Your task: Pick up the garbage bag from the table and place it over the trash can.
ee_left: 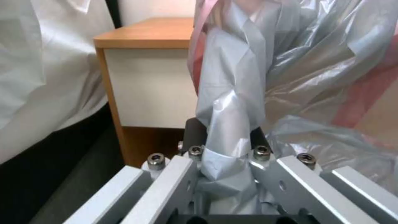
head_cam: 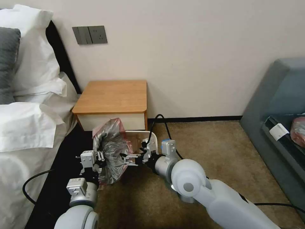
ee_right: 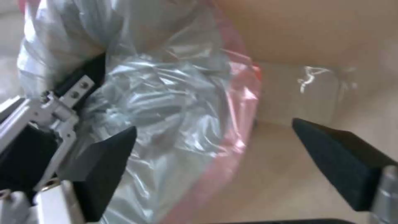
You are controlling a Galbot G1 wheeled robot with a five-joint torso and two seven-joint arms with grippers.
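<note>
Head view gives you the table [head_cam: 111, 97] against the wall beside the bed [head_cam: 28, 127], and just in front of its white drawer front the beige trash can [head_cam: 152, 140] stands on the carpet [head_cam: 206, 152], with the garbage bag [head_cam: 111, 152] draped over the can's left side and hanging down in front of it. Your left gripper [head_cam: 101, 159] is clenched on a bunched fold of the garbage bag at its left edge, while your right gripper [head_cam: 129, 159] is spread wide, one finger against the bag's grey plastic and the other over the can's opening, gripping nothing.
</note>
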